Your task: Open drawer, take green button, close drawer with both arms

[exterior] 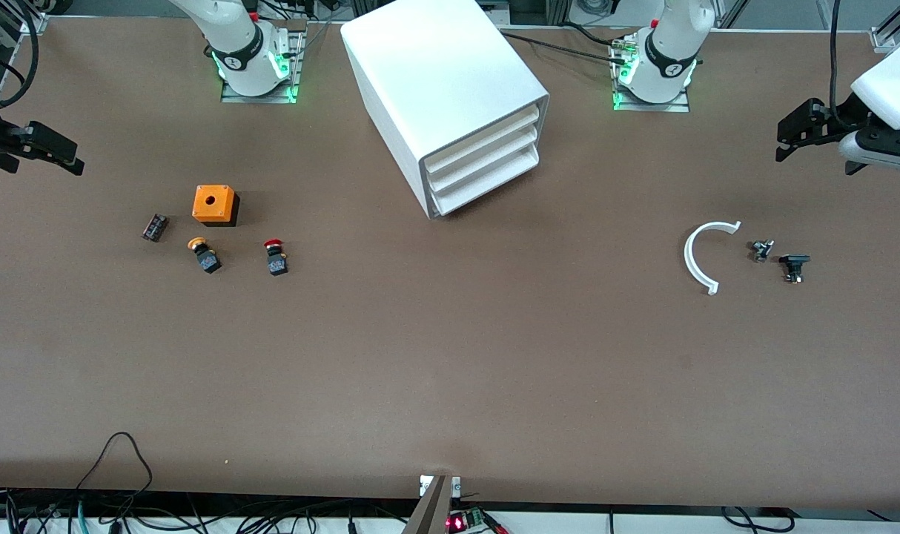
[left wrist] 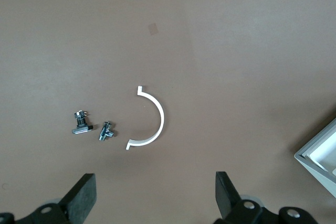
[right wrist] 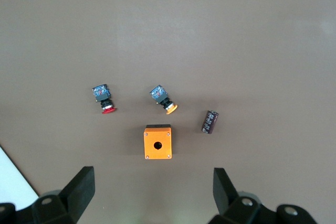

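Note:
The white cabinet [exterior: 450,96] stands at the table's middle, near the arms' bases. Its three drawers are all shut; the drawer of the task is the lowest one [exterior: 488,188]. The green button is hidden. My left gripper [exterior: 785,141] hangs open and empty over the left arm's end of the table; in the left wrist view [left wrist: 156,198] its fingers stand wide apart, with a cabinet corner [left wrist: 320,157] at the edge. My right gripper [exterior: 46,150] hangs open and empty over the right arm's end; the right wrist view [right wrist: 154,195] shows it above the orange box.
Toward the right arm's end lie an orange box [exterior: 215,204], an orange-capped button [exterior: 204,254], a red-capped button [exterior: 275,256] and a dark cylinder [exterior: 154,227]. Toward the left arm's end lie a white curved strip [exterior: 696,256] and two small metal parts [exterior: 761,250] [exterior: 793,265].

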Controlling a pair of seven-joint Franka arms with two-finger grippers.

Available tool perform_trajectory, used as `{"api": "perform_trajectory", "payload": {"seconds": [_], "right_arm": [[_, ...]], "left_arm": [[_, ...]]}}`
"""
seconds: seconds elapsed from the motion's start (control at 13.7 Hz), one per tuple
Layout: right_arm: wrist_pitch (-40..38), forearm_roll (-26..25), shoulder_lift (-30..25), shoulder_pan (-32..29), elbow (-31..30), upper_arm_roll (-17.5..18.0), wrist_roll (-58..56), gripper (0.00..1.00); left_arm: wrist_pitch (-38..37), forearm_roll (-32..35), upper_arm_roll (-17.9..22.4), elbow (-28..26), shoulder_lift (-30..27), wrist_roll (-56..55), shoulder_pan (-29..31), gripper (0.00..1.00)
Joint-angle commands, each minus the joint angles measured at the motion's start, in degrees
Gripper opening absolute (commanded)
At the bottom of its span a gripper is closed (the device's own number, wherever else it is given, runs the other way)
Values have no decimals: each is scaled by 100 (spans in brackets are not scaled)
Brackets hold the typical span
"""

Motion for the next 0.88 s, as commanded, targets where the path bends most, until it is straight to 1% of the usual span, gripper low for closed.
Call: {"api": "perform_trajectory", "payload": {"seconds": [0.0,0.15,0.73,0.8], "right_arm": [[-79,42,-2,7,40,-6,20,100],[-71,42,-11,7,40,-6,29,100],[-71,33,-11,7,40,2,20,100],[-71,33,-11,16,40,3,20,100]], "left_arm": [[-196,-108,17,62,-23,17,0,100],[-205,-108,17,200,81,-44,0,100],[-205,-108,-1,219,99,-44,-35,100],[-205,-108,-1,297,116,-52,-44,100]]}}
